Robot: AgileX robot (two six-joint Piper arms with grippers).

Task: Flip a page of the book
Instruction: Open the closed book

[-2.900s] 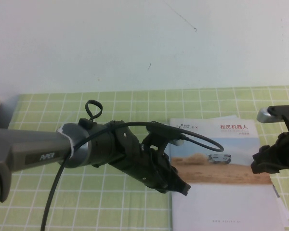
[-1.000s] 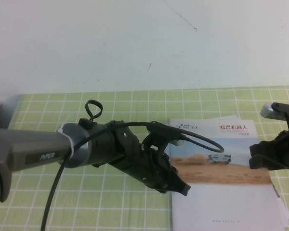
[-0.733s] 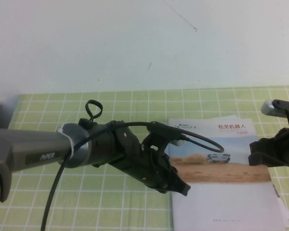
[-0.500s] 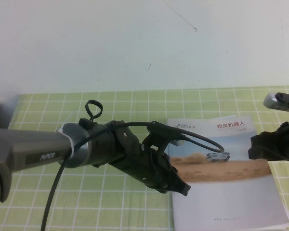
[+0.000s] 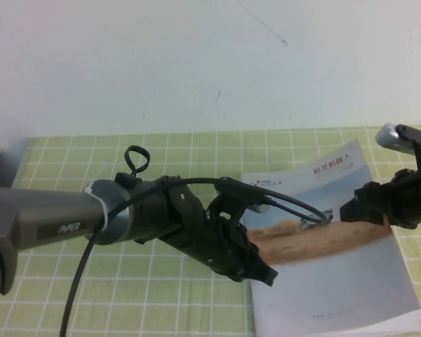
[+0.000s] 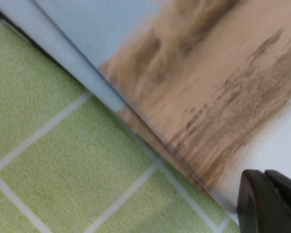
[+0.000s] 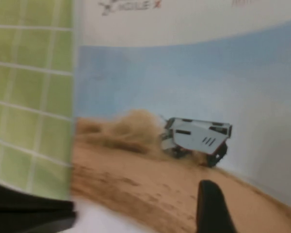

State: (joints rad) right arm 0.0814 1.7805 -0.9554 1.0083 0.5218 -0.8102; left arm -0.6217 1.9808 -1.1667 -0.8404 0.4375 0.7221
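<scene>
Tabletop [image 5: 161, 281], covered in a green checked cloth, carries the book [image 5: 337, 281] at its right side, closed, spine toward the centre. The page [image 5: 337, 189], here the front leaf with the desert rover photo, is bowed upward along its far right portion; the near right corner is lifted too.

Left arm [image 5: 56, 221] reaches across from the left. Its left tool [image 5: 263, 270] sits at the book's spine edge; the left wrist view shows a dark tip [image 6: 269, 201] over the cover close to that edge, and this tool is closed, but you cannot tell whether it presses the cover.

Right tool [image 5: 351, 209] hangs over the rover picture at the lifted part of the leaf. Its jaws stand wide; the right wrist view shows one finger [image 7: 211, 206] over the sand, with the leaf apparently riding on the tool, not pinched.

Step in hand, as judged: raising the leaf to swing it over the spine. To do it well, carry the right tool up and toward the spine in an arc, slowly, so the glossy sheet does not slide off. Take one leaf only. Keep the spine steady, and clear the left arm's looping cable [image 5: 295, 203] from the leaf's path.
</scene>
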